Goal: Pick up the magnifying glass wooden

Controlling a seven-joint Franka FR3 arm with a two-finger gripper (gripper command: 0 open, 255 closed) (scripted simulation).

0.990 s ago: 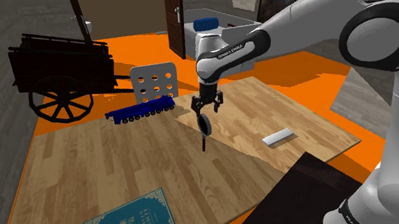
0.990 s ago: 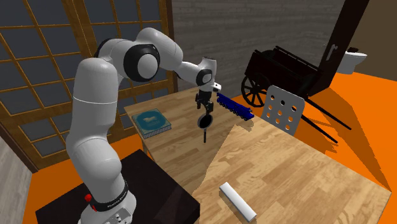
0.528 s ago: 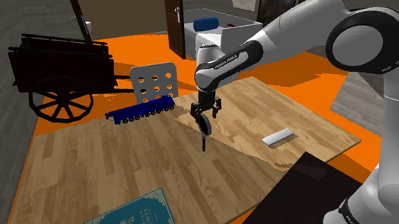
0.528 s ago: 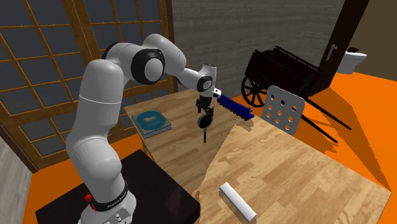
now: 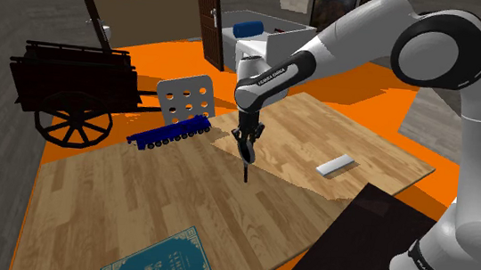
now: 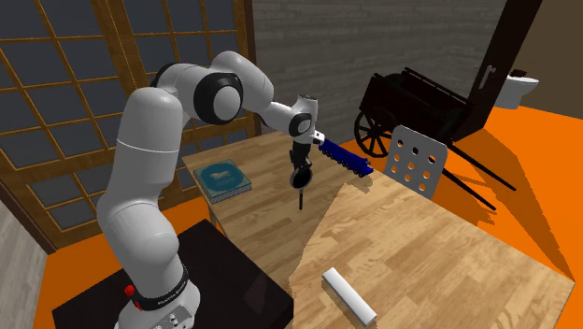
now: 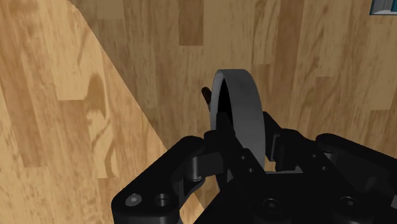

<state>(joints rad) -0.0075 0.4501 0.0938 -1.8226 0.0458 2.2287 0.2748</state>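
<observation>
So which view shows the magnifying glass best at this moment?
The shoulder view: the magnifying glass shows ring and handle under the gripper. The second exterior view shows the same, dark against the table. The wrist view shows its grey ring close between the fingers, handle mostly hidden.

**Maker's name on the arm; nothing else can be read.**
The white arm (image 5: 364,33) carries light lettering on dark bands, "FRANKA EMIKA", at two places in the shoulder view: on the link at about 1 o'clock from the gripper (image 5: 246,143), and on the lowest link at 4 o'clock in the frame. The second exterior view shows a like band at 7 o'clock, too small to spell out. The teal book (image 5: 165,259) has cover lettering that cannot be read.
</observation>
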